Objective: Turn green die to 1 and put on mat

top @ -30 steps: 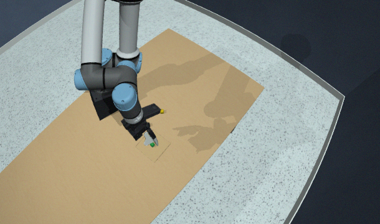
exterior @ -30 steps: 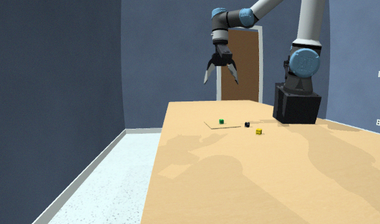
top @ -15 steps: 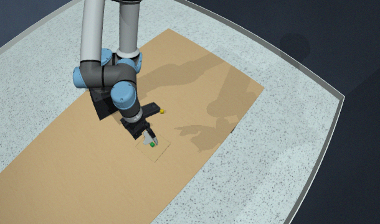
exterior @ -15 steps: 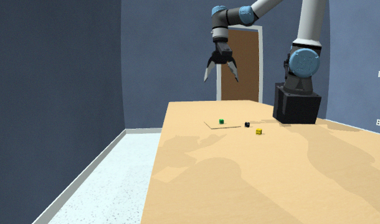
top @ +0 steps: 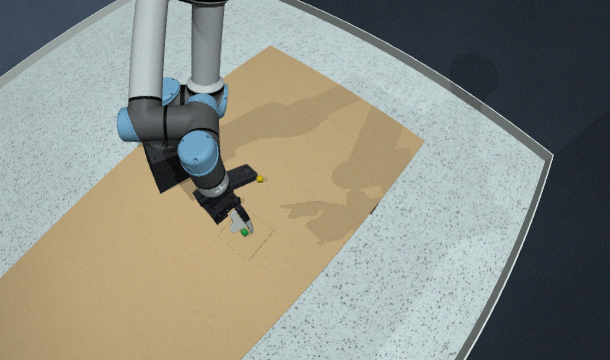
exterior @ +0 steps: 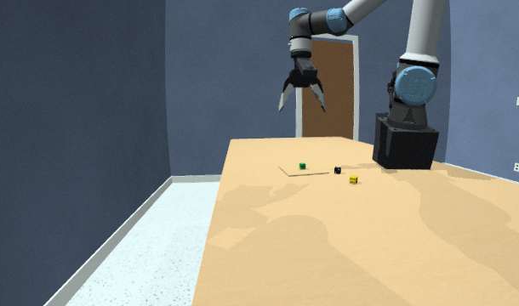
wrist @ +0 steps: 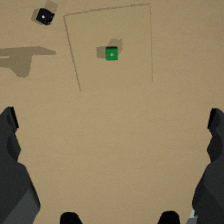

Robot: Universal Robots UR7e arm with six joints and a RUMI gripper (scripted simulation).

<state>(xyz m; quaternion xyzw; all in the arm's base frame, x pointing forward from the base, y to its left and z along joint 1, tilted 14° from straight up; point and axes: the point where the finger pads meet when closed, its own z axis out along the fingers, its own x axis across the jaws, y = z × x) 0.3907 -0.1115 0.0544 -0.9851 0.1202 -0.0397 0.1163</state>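
The green die (top: 244, 232) (exterior: 302, 166) (wrist: 111, 53) sits flat on the square mat (top: 249, 254) (exterior: 290, 174) (wrist: 135, 70), wholly inside its outline. In the wrist view its top face shows a single pip. The black die (exterior: 337, 170) (wrist: 45, 16) lies on the table just outside the mat, with one pip showing on top in the wrist view; the arm hides it in the top view. The yellow die (top: 260, 179) (exterior: 353, 179) lies on the table farther from the mat; its top number is too small to tell. My gripper (exterior: 302, 111) (wrist: 113, 109) is wide open and empty, high above the table.
The wooden table (top: 150, 260) (exterior: 370, 238) carries the mat and dice. The robot's dark base block (exterior: 404, 149) stands at the back right in the exterior view. Shadows of the arm fall across the table near the dice.
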